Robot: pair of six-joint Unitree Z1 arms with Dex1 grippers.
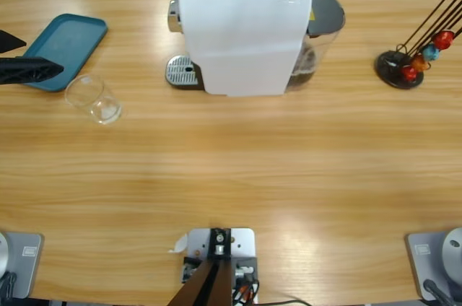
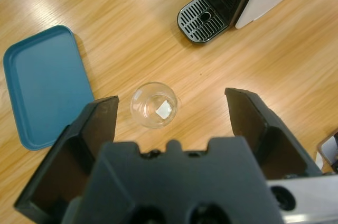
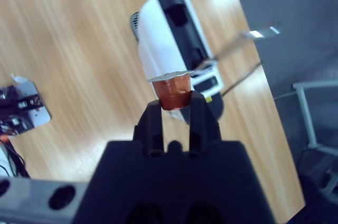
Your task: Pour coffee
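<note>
The long wooden counter (image 1: 231, 176) filled the high view, its pale grain running lengthwise, and a dark grey floor showed past its far edge in the right wrist view. The white coffee machine (image 1: 245, 32) stood at the middle of the far side, its drip grate (image 1: 181, 71) facing left and a clear water tank (image 1: 317, 39) at its right. A teal tray (image 1: 65, 50) lay bare near the left edge. At far right stood a black wire capsule stand (image 1: 404, 60) with red, orange and blue capsules. A clear glass (image 1: 94, 99) stood just beside the tray — no coffee showed in it, or anywhere.

The left gripper (image 2: 171, 102) hung above the glass, fingers spread wide. The right gripper (image 3: 173, 109) was high over the machine, fingers clamped on a copper-coloured capsule (image 3: 173, 89).
</note>
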